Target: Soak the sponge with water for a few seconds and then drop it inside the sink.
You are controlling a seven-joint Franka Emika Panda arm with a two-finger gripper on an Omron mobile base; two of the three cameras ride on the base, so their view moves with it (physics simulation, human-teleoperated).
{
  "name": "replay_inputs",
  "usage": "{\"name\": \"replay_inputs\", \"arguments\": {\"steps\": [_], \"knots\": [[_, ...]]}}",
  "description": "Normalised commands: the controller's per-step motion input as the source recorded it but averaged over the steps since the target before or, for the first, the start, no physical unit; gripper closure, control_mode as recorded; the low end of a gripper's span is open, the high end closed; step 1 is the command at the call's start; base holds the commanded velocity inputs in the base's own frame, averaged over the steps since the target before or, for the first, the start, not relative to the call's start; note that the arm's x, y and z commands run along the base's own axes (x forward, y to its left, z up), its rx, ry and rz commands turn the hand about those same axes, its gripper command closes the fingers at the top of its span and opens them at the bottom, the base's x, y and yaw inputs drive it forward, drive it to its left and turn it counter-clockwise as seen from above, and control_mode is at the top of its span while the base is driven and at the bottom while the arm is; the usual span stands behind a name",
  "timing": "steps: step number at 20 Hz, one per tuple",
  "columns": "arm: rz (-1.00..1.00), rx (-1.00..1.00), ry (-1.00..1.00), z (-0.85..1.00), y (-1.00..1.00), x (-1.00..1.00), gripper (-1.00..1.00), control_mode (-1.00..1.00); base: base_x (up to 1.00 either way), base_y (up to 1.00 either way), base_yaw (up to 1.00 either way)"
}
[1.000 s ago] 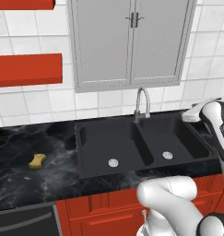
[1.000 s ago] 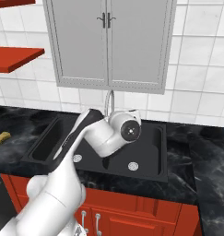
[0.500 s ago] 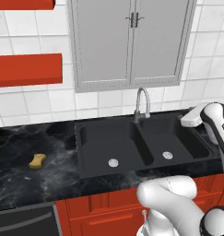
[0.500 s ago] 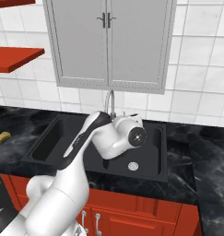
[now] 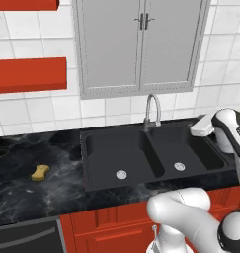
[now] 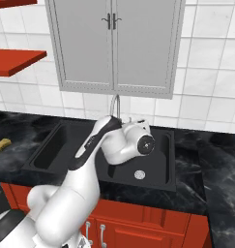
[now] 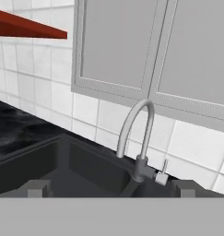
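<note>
**Over the sink, jaws spread, sponge not yet fetched**

Above the right basin of the sink [image 5: 99, 163] the gripper [image 7: 111, 188] was held with its jaws apart and nothing between them, pointed at the faucet [image 7: 135, 138]. The sponge [image 5: 40, 172] lay untouched on the bench [image 5: 22, 192], well left of the sink. The pick-up step was judged to be at hand: a long leftward reach was called for. Open bench was seen around the sponge; the cabinet [image 5: 141, 44] and shelf [image 5: 27, 74] hung overhead.
</note>
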Motion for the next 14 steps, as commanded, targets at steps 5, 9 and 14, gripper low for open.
{"name": "replay_inputs", "arguments": {"steps": [5, 9, 14], "knots": [[0.0, 0.0, 0.0, -0.06, 0.0, 0.33, -1.0, -1.0, 0.0, 0.0, 0.0], [0.01, 0.0, 0.0, -0.17, 0.0, 0.4, -1.0, -1.0, 0.0, 0.0, 0.0], [0.03, 0.0, 0.02, -0.22, 0.0, 0.35, -1.0, -1.0, 0.0, 0.0, 0.0]]}}
